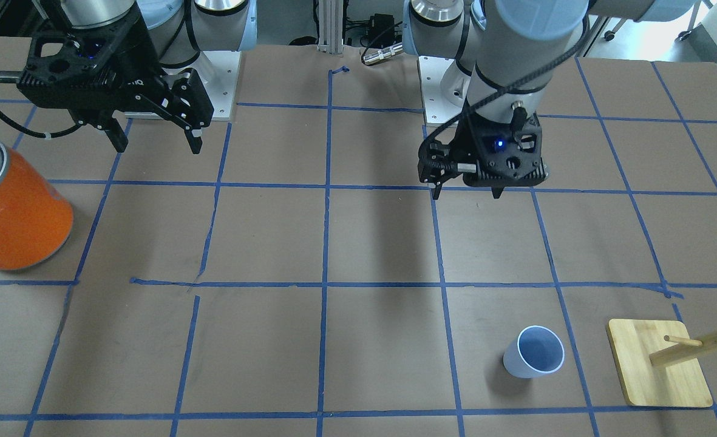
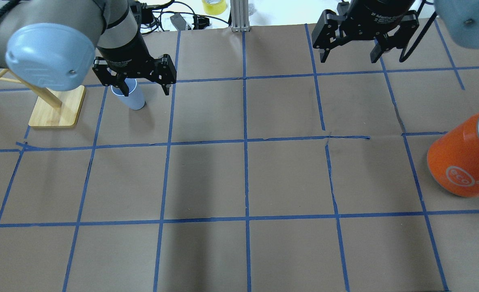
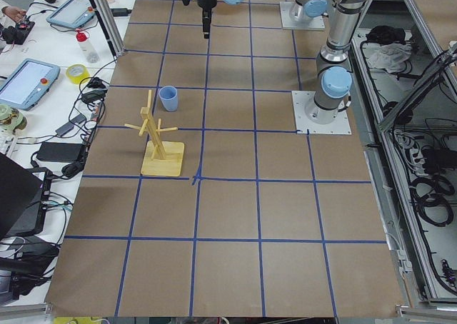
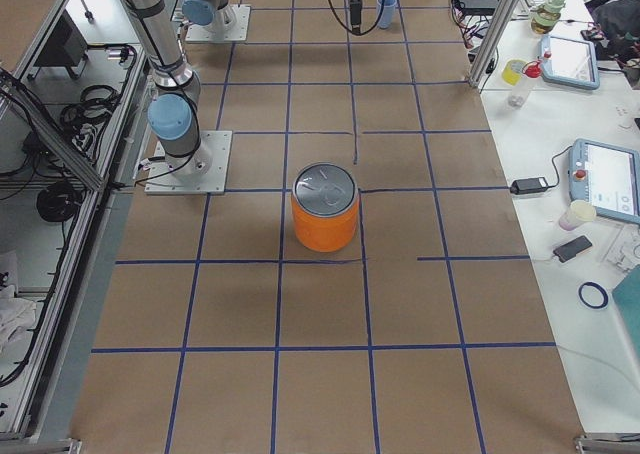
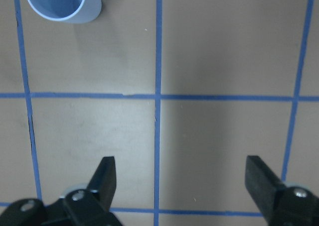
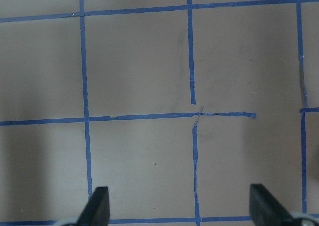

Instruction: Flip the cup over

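The cup (image 1: 534, 352) is a small pale blue-white tumbler that stands upright, mouth up, on the brown table near the operators' edge. It also shows in the overhead view (image 2: 134, 99), partly behind a finger of my left gripper, and at the top left of the left wrist view (image 5: 62, 4). My left gripper (image 1: 467, 195) is open and empty, held high above the table, on the robot's side of the cup (image 2: 145, 92) (image 5: 181, 169). My right gripper (image 1: 158, 147) is open and empty, high near its base (image 2: 348, 60) (image 6: 179, 195).
A large orange can (image 1: 15, 212) with a silver top stands on my right side of the table (image 2: 464, 158). A wooden peg stand (image 1: 659, 364) on a square base sits close beside the cup (image 2: 56, 107). Blue tape lines grid the table.
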`<state>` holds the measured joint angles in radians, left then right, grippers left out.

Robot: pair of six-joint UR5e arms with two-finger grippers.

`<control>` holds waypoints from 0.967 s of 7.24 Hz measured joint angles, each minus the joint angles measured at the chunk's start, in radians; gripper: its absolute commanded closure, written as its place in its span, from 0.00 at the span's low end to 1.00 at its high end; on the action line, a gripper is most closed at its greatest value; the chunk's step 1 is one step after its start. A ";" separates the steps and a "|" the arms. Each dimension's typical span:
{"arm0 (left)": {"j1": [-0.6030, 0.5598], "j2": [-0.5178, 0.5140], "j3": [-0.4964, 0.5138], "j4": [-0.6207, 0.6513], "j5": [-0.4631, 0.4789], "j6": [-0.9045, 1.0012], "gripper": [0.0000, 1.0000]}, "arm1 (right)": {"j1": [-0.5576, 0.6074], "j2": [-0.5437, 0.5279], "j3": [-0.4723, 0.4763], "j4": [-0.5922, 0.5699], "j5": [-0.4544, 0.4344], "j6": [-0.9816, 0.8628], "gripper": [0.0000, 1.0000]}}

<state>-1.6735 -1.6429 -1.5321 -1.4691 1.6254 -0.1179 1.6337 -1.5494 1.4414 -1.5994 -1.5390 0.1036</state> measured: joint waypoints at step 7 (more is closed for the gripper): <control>0.066 0.096 0.013 -0.081 -0.004 0.077 0.00 | 0.000 0.000 0.000 0.001 0.000 -0.001 0.00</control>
<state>-1.6074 -1.5468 -1.5188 -1.5502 1.6210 -0.0410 1.6337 -1.5494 1.4413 -1.5985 -1.5389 0.1027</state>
